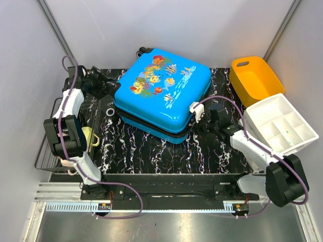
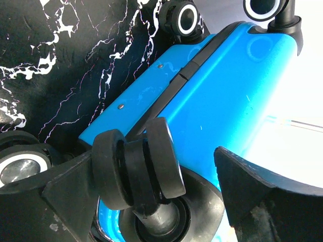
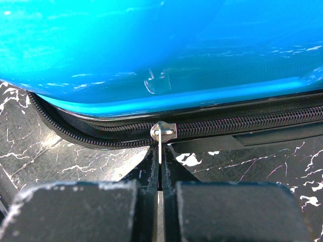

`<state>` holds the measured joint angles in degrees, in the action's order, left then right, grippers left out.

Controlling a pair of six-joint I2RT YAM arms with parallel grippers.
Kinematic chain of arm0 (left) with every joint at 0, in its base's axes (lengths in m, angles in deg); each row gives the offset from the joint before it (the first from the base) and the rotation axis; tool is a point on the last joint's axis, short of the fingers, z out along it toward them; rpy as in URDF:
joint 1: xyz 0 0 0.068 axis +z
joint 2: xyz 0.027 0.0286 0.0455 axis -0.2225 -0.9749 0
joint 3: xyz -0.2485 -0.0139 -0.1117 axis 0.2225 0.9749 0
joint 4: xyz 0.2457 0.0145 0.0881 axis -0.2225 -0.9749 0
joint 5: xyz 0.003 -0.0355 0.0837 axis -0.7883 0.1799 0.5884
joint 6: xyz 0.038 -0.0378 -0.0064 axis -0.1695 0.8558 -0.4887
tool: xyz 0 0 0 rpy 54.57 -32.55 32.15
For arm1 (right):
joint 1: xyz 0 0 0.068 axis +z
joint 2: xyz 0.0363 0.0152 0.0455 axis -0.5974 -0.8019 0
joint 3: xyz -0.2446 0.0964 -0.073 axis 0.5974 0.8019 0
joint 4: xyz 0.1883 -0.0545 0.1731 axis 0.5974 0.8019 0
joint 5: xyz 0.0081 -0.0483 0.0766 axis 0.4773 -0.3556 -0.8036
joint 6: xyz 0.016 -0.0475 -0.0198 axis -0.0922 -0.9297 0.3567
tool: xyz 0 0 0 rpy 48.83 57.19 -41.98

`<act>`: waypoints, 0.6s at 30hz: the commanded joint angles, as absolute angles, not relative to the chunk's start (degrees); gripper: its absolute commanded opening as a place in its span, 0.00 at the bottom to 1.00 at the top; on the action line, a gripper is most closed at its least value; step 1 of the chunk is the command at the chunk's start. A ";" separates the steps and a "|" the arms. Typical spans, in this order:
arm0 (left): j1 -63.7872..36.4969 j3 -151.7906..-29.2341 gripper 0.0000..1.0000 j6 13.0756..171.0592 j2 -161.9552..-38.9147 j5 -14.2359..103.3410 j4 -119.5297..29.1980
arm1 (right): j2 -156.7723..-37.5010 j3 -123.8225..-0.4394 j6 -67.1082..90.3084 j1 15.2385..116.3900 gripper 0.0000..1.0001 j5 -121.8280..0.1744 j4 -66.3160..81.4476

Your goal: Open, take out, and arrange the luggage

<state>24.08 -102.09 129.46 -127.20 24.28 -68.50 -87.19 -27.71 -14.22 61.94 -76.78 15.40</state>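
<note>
- Lying flat on the black marbled table (image 1: 202,151), the luggage (image 1: 161,93) sits mid-table towards the back, with its fish print facing up.
- Left gripper (image 2: 161,199) is at the suitcase's left end with its jaws wide apart. A black wheel (image 2: 136,169) stands between them; I cannot tell whether it touches either one.
- Right gripper (image 3: 160,187) is at the near right edge, its jaws pressed together on the thin metal zip pull (image 3: 163,133).
- Left of the slider, the two rows of teeth run apart.
- Orange bin (image 1: 255,75) and white organiser (image 1: 280,123) stand to the right, apart from the suitcase.
</note>
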 commanded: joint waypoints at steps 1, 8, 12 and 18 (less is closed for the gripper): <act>24.19 -101.40 0.84 131.46 -124.26 21.44 -63.71 | -85.40 -30.00 -14.02 63.23 0.00 -79.20 10.40; 25.24 -101.40 0.44 131.20 -124.34 20.56 -63.87 | -84.96 -30.00 -15.25 63.23 0.00 -77.19 10.31; 26.65 -103.59 0.24 128.22 -125.40 20.03 -67.74 | -84.17 -29.83 -18.76 63.06 0.00 -72.27 9.96; 28.15 -108.95 0.00 118.12 -128.47 20.55 -78.11 | -87.06 -32.98 -24.21 54.19 0.00 -73.22 8.82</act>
<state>26.61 -103.09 128.80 -127.79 21.20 -72.59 -87.04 -27.71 -19.49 61.05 -74.35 15.81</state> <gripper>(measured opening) 0.573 0.010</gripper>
